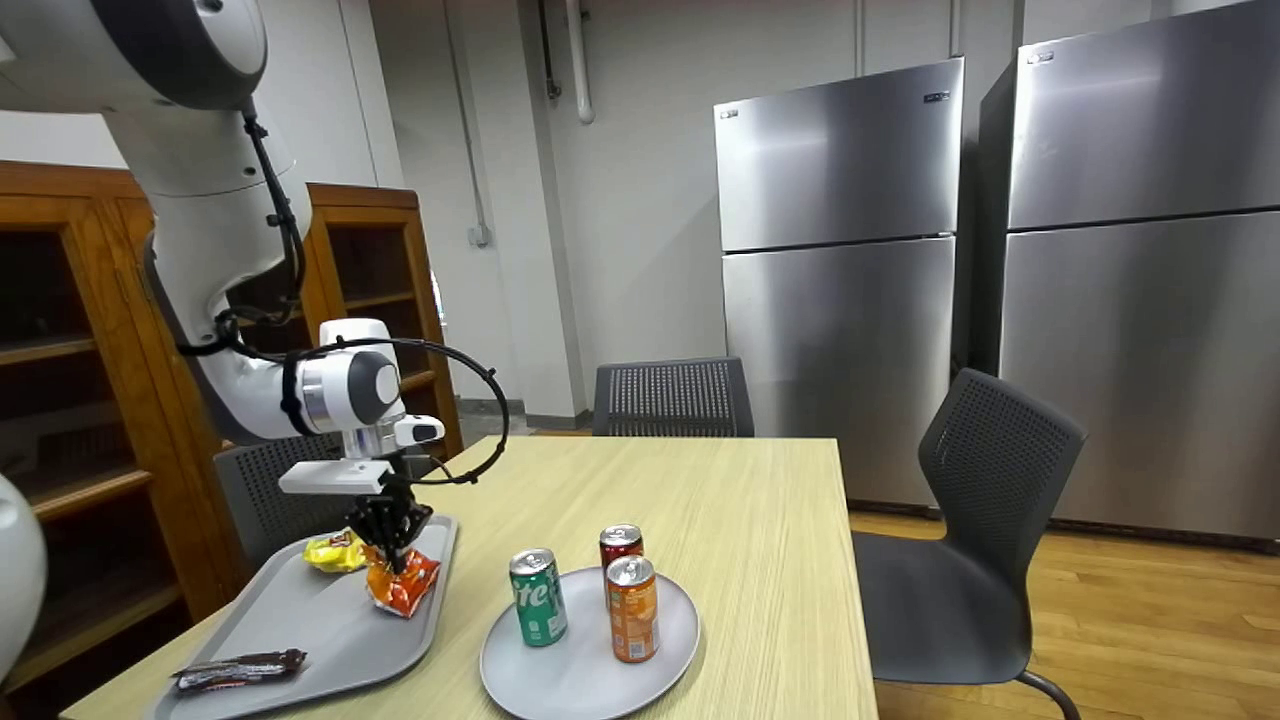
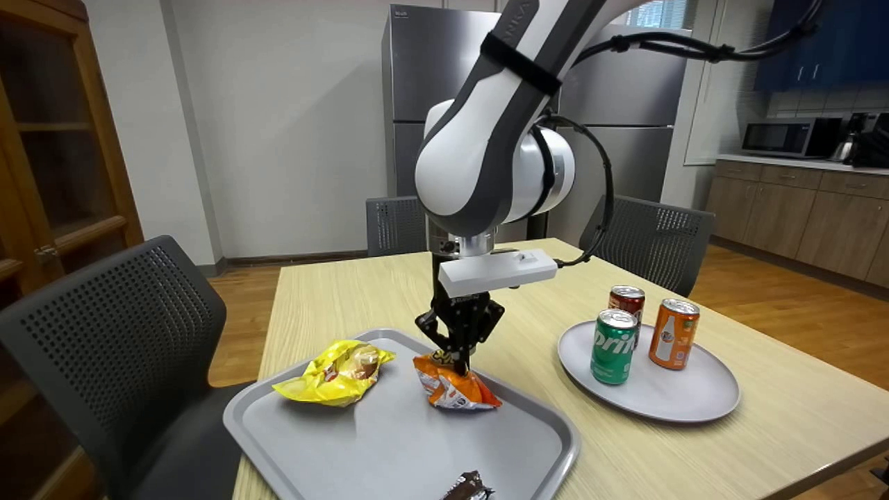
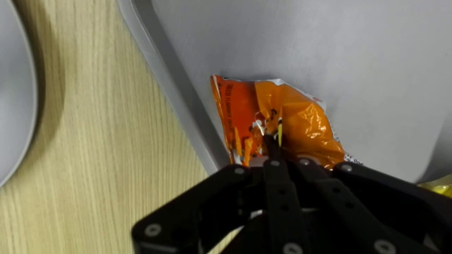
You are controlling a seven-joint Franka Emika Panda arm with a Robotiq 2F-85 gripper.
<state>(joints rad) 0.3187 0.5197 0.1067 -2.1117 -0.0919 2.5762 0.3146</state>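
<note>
Pinching with our black gripper (image 2: 461, 368), we hold a shiny, crinkled orange bag (image 3: 303, 120) inside the smooth, raised-edge tray (image 2: 378, 437).

snack bag (image 3: 303, 121): orange, red, white | packet (image 2: 337, 375): mostly yellow | tool (image 2: 461, 367): black | tray (image 2: 389, 437): grey | tabletop (image 2: 333, 298): pale-yellow, grained

White robot arm (image 1: 220, 230) bent downward, wrist (image 2: 476, 243) low, pincer (image 2: 461, 368) pointing down, fingers (image 3: 280, 197) pinched together
</note>
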